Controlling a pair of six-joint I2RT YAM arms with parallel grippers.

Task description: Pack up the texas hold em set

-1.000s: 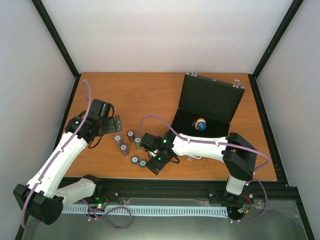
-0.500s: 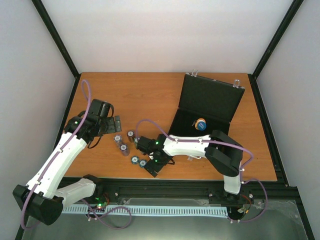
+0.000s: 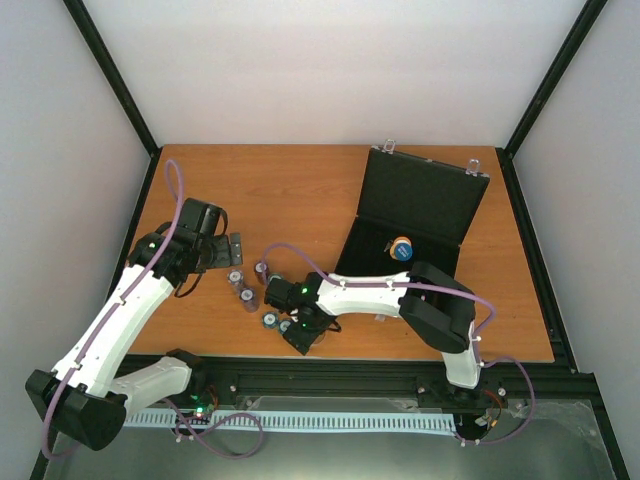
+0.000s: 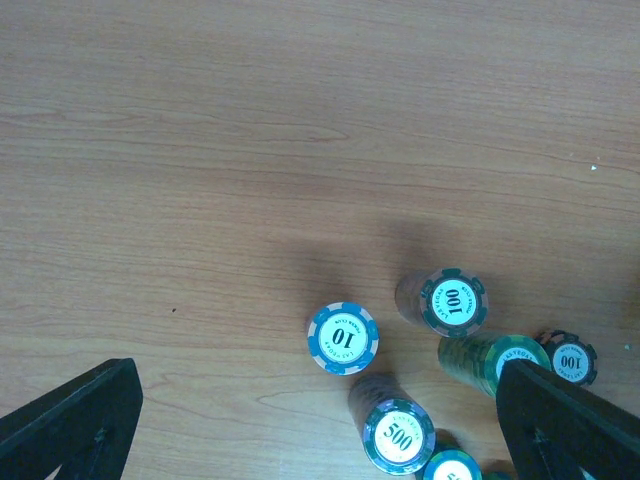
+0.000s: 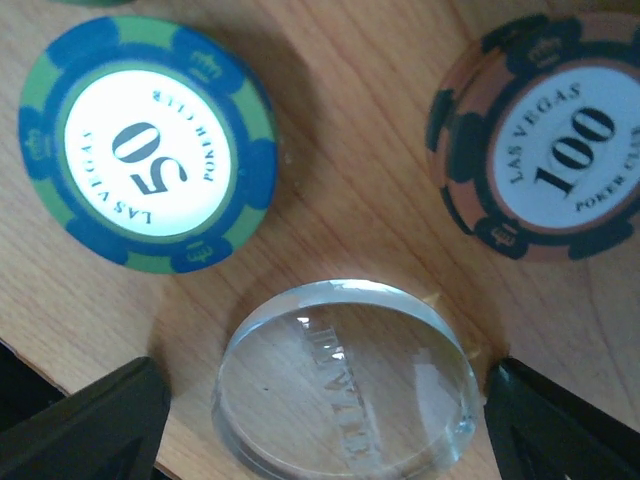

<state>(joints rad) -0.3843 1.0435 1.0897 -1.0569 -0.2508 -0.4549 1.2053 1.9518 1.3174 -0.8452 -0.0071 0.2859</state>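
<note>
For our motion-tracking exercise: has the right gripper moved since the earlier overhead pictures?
Yes. The right gripper has shifted left, farther from the black case.

A brown wooden table [image 3: 300,190] is sitting inside white walls [image 3: 330,70], black bars [image 3: 112,75] are standing up at its back corners, and a long white strip [image 3: 330,422] with little teeth is lying below a black rail [image 3: 330,378] at the front.
</note>
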